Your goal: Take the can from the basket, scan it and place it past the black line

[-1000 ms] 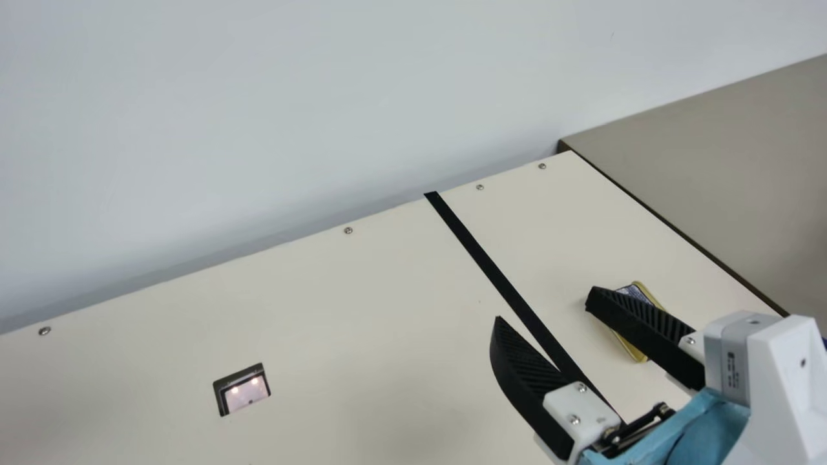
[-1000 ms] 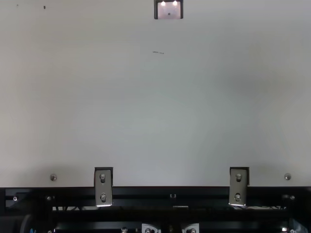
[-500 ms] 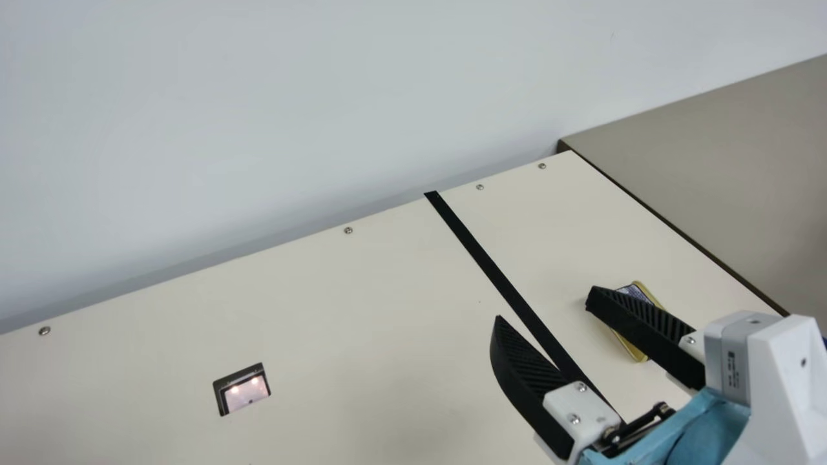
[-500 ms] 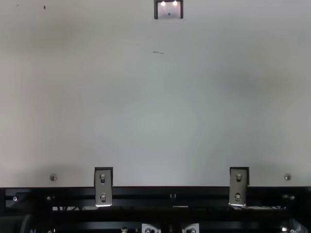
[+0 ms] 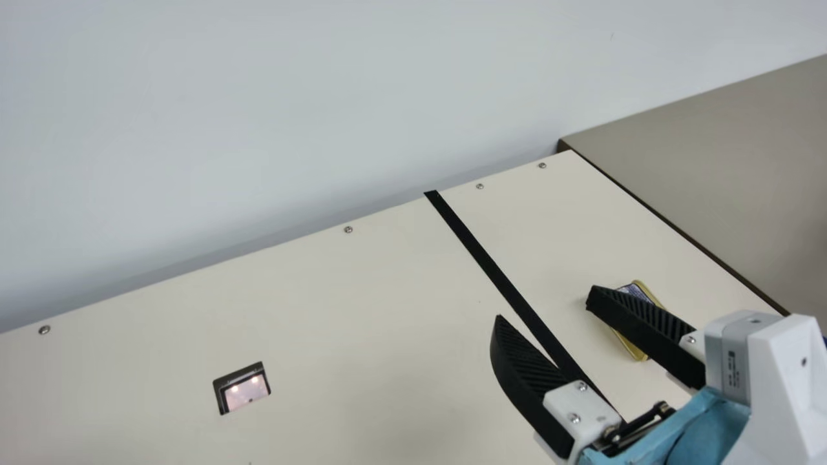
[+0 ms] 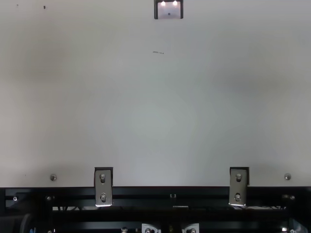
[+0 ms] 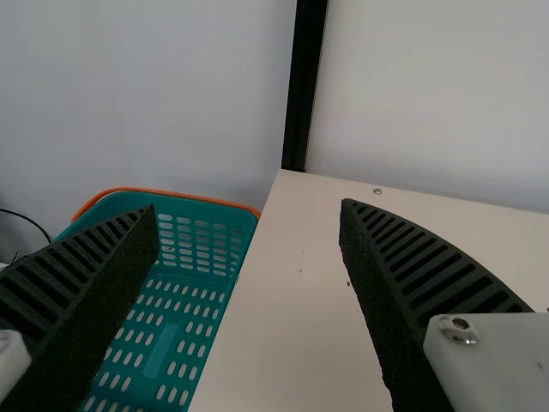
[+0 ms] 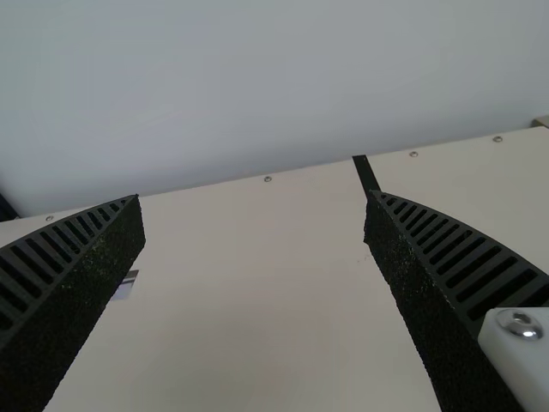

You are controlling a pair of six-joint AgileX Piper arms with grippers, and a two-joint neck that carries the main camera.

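Observation:
In the main view my right gripper (image 5: 543,301) stands open over the black line (image 5: 497,278), nothing between its fingers. Behind its farther finger lies the can (image 5: 639,292), flat with a gold rim and partly covered by that finger, on the table to the right of the line. The right wrist view shows the right gripper (image 8: 256,202) with its fingers wide apart and the black line (image 8: 366,174) beyond. My left gripper (image 7: 249,206) is open and holds nothing; past its fingers is the teal basket (image 7: 176,343), whose visible part has no item in it.
The scanner window (image 5: 243,389) is set into the table left of the line. A wall (image 5: 258,116) runs along the table's far edge, and a grey-brown surface (image 5: 723,148) adjoins at the right. Metal brackets (image 6: 238,187) sit at the near edge.

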